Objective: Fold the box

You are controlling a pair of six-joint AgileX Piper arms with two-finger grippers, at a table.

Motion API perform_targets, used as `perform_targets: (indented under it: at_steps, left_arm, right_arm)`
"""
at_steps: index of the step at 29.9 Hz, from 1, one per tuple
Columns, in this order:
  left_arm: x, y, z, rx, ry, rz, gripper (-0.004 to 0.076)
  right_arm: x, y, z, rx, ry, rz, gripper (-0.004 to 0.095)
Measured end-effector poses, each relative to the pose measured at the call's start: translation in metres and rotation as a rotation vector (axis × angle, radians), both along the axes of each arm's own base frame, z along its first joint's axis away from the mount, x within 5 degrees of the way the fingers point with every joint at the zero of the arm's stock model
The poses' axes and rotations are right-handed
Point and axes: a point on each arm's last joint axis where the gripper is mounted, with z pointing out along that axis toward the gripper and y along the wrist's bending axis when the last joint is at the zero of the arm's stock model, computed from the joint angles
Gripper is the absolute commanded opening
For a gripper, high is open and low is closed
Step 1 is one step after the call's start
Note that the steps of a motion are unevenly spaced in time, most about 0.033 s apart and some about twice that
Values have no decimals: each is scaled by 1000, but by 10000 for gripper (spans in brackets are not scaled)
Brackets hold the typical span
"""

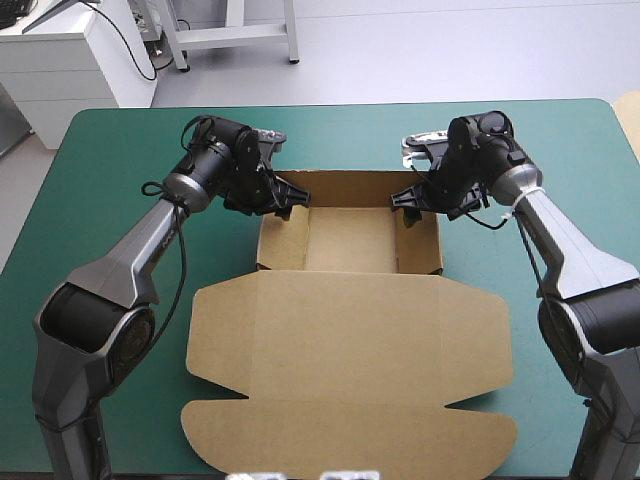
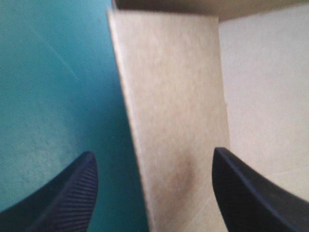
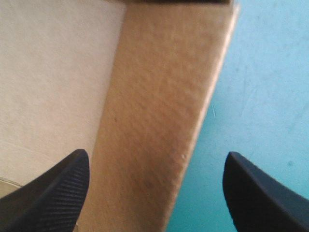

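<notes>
Teal-green tabletop (image 1: 110, 170) held the brown box (image 1: 350, 245) mid-table: tray walls raised, lid (image 1: 350, 360) flat, not yet folded. We had the left gripper (image 1: 283, 203) and right gripper (image 1: 407, 203) with fingers (image 2: 67, 193) spread, each astride a side wall.

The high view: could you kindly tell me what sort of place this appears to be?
Likely a robotics lab workbench: a table with a teal-green cover, and two robot arms whose left gripper and right gripper straddle the raised side walls of a half-folded brown box.
</notes>
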Motion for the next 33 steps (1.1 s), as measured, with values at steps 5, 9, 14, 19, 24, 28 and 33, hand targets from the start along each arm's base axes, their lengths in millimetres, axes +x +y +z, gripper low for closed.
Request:
perform_targets:
  at_steps: [5, 9, 14, 19, 24, 28, 33]
  left_arm:
    - [2, 0, 40, -48, -123, 1, 90]
    - [-13, 10, 77, -56, -221, -14, -8]
    - [-52, 32, 128, -58, -344, -21, -8]
    - [-102, 56, 150, -71, -379, -22, -8]
    - [-159, 84, 138, -53, -341, -24, -8]
    - [-199, 102, 116, -34, -300, -26, -8]
    - [-249, 126, 80, -16, -257, -29, -8]
  right_arm:
    - [-5, -3, 30, 25, -80, -42, 709]
    - [-21, -10, 60, 35, -150, -84, 709]
    - [-44, -17, 86, 65, -198, -114, 710]
    - [-48, -18, 73, 53, -150, -123, 709]
    - [-42, -15, 47, 34, -74, -123, 709]
    - [-33, -11, 27, 40, -19, -124, 693]
    - [-20, -4, 3, 50, 24, -119, 690]
